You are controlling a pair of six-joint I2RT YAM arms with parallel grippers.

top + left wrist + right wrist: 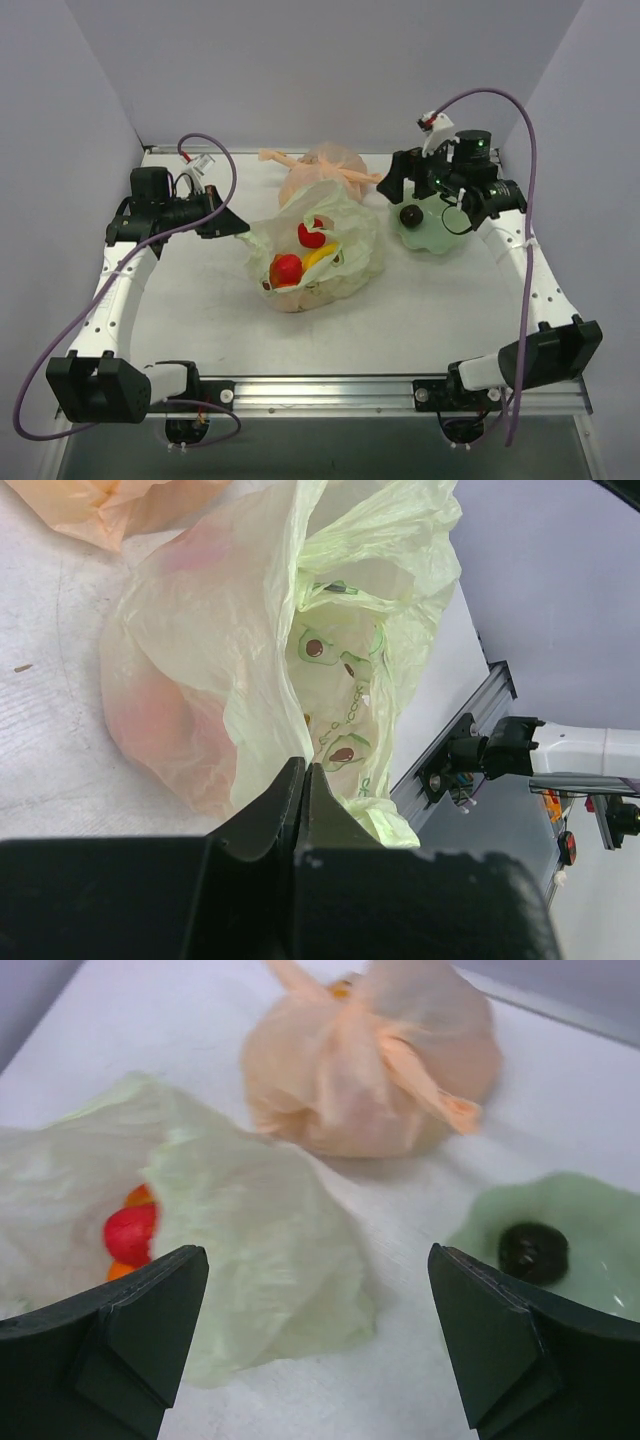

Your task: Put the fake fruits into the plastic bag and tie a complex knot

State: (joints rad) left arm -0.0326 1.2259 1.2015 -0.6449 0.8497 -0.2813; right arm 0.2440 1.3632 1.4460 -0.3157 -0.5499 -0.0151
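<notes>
The pale green plastic bag [335, 255] lies open mid-table. Inside it show two red fruits [287, 268], [313, 232] and a yellow banana [322, 256]. My left gripper [241, 226] is shut at the bag's left edge, and in the left wrist view [304, 768] a fold of the bag [250, 650] runs down between its tips. My right gripper [420, 190] is open and empty, held above the table right of the bag. In its wrist view [318, 1255] the bag [240, 1230] lies ahead on the left, with a red fruit [130, 1232] and an orange one [140, 1197] inside.
A knotted peach-orange bag [322, 170] lies behind the green bag, also in the right wrist view [370, 1070]. A pale green wavy dish [440, 232] with a dark round thing [409, 215] sits under the right arm. Walls enclose the table on three sides.
</notes>
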